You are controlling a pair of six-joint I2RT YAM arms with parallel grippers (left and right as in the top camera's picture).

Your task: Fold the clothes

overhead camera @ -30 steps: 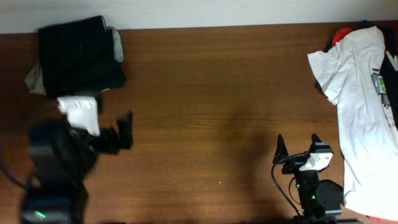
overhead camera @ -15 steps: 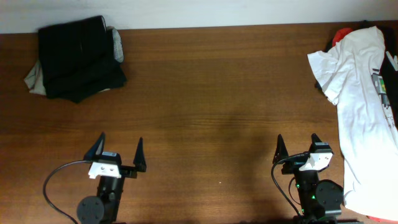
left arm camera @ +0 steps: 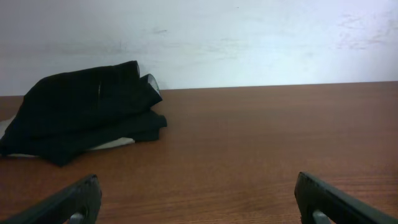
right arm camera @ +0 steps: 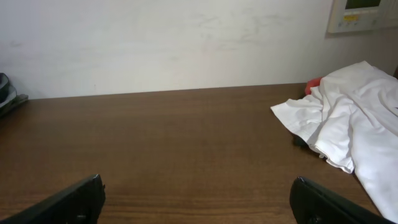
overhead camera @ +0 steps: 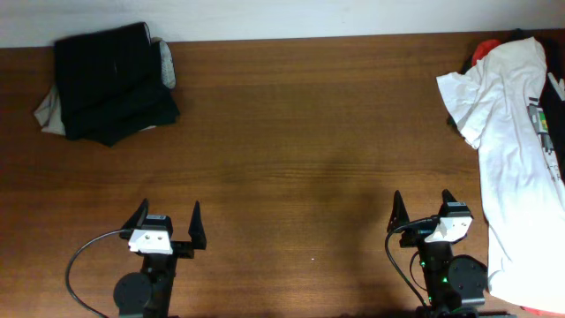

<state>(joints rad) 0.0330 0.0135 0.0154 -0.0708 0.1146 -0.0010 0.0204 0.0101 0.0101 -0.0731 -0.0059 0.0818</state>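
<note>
Left gripper (overhead camera: pixel 168 213) is raised over the 7 o'clock side of the table (overhead camera: pixel 300 115). Its jaws are spread wide and nothing is between them. The left wrist view confirms this: both fingers (left arm camera: pixel 69 202) are at the frame's bottom corners with bare wood between.

Right gripper (overhead camera: pixel 422 201) is at roughly 5 o'clock on the table, likewise gaping and holding nothing. Neither gripper touches any cloth.

From the left gripper, the black garment (overhead camera: pixel 110 79) lies well apart at about 11 o'clock, in the table's far left corner against the wall. It is a compact, layered bundle, not spread flat, and the left wrist view shows stacked folds (left arm camera: pixel 81 115). A beige garment (overhead camera: pixel 48 113) peeks out from under its 8 o'clock edge. A grey strip shows at its 2 o'clock corner. That may be lining or a waistband, but it is too small to tell.

From the right gripper, a white T-shirt (overhead camera: pixel 512 150) lies near at about 1 o'clock. It is loose and rumpled along the table's right edge. Something red (overhead camera: pixel 484 49) pokes out at its far end.

Progress, as a judgement:
- The black garment looks folded and set aside, so that piece reads as done or nearly done.
- Both arms look parked rather than mid-step.
- If anything is left, it could be tidying the bundle's uneven edges.
- The T-shirt is clearly unfolded, should it count.
</note>
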